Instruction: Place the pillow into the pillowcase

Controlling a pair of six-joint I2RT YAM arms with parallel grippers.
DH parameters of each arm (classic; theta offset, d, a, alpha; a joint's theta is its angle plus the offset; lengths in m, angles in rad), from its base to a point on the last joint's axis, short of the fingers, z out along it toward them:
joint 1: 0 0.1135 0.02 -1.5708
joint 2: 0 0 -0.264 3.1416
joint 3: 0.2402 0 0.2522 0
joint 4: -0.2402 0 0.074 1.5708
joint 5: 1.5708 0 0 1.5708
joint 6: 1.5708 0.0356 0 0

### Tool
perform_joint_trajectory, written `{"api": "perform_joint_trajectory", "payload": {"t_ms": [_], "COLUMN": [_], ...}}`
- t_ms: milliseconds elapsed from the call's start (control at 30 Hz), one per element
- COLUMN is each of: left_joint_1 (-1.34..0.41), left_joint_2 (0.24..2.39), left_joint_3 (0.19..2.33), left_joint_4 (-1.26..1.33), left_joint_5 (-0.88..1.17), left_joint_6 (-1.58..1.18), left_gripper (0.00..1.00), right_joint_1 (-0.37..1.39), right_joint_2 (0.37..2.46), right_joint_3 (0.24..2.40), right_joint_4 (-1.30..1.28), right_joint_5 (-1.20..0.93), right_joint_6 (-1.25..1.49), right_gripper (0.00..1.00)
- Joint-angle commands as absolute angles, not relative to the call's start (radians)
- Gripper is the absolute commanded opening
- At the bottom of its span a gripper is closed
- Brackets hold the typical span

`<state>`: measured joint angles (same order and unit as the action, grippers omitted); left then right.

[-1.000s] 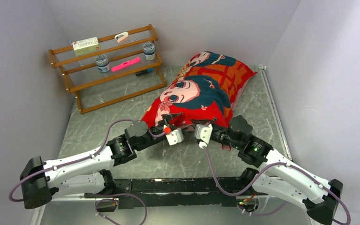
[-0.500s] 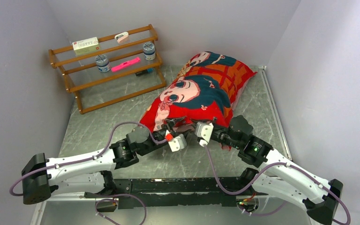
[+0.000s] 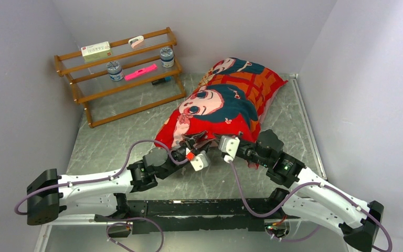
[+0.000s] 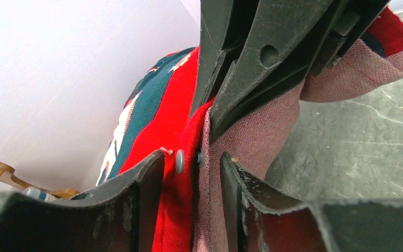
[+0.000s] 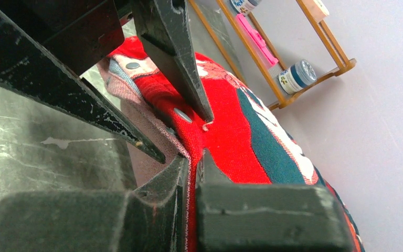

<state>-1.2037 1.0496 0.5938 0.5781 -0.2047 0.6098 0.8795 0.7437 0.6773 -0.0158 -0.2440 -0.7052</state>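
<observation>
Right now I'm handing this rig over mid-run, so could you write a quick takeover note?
Left claw: open, jaws straddling the pillowcase hem beside a snap stud.
Right claw: shut on the same hem.
Pillowcase lies plump on the table; no white pillow shows.
Done: pillow seemingly fully inside.
Left: probably pressing the snaps shut, then letting go.

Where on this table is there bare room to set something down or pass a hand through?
Bare table lies in front of the wooden rack, left of the pillowcase. Another patch lies between the pillowcase's near hem and the table's near edge. The hem itself is crowded: the left gripper and right gripper meet there.
</observation>
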Motion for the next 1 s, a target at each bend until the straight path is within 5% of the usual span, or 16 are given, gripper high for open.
{"api": "perform_joint_trajectory", "payload": {"t_ms": [0, 367, 667, 800, 967], "left_joint_1": [-1.207, -1.207, -1.207, -1.207, -1.207], "left_joint_2": [1.066, 1.069, 1.080, 1.084, 1.066], "left_joint_3": [0.604, 0.611, 0.629, 0.647, 0.697], "left_joint_4": [0.664, 0.650, 0.650, 0.640, 0.546], "left_joint_5": [-0.233, -0.216, -0.201, -0.181, -0.061], "left_joint_6": [0.630, 0.636, 0.657, 0.667, 0.673], "left_gripper": [0.47, 0.27, 0.22, 0.05, 0.05], "right_joint_1": [0.879, 0.881, 0.879, 0.880, 0.879], "right_joint_2": [0.708, 0.701, 0.690, 0.691, 0.693], "right_joint_3": [0.706, 0.699, 0.689, 0.678, 0.684], "right_joint_4": [0.164, 0.179, 0.185, 0.187, 0.174], "right_joint_5": [-0.262, -0.260, -0.253, -0.256, -0.283], "right_joint_6": [-0.690, -0.682, -0.677, -0.682, -0.716], "right_gripper": [0.00, 0.00, 0.00, 0.00, 0.00]}}
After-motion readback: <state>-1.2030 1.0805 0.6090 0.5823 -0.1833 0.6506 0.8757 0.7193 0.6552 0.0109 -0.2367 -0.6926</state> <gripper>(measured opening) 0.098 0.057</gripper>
